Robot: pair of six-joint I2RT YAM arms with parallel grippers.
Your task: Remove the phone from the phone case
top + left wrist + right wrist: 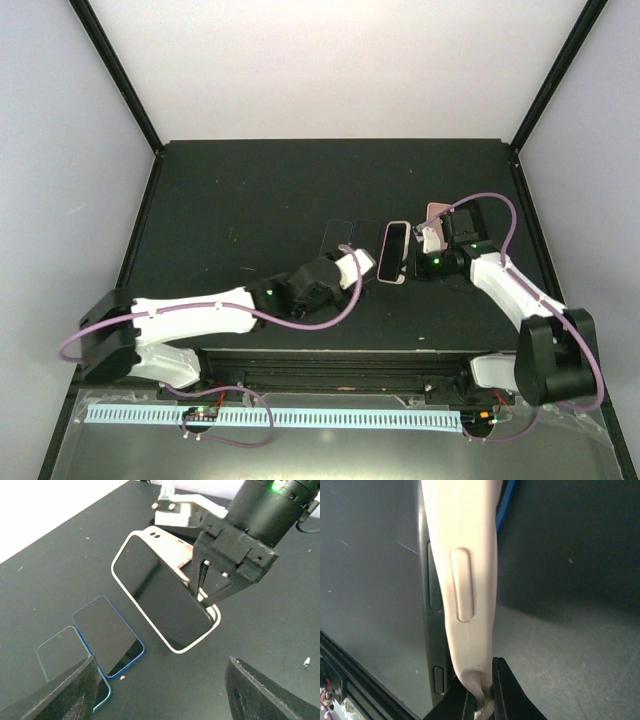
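Note:
A dark phone sits in a cream case (395, 252), tilted up on one long edge at the table's middle right. In the left wrist view the case (150, 587) shows the dark screen (160, 597) inside its rim. My right gripper (424, 243) is shut on the case's near corner; in the right wrist view its fingertips (502, 692) pinch the cream rim (467, 580), with the phone's dark side (432, 605) to its left. My left gripper (366, 264) is open and empty, just left of the case, its fingers (70, 690) apart over the bare table.
A blue-rimmed phone (107, 635) and a teal-rimmed one (62, 657) lie flat to the left of the case, close to my left finger. A pink item (437, 210) lies behind my right gripper. The table's front rail (330, 365) runs near the arm bases.

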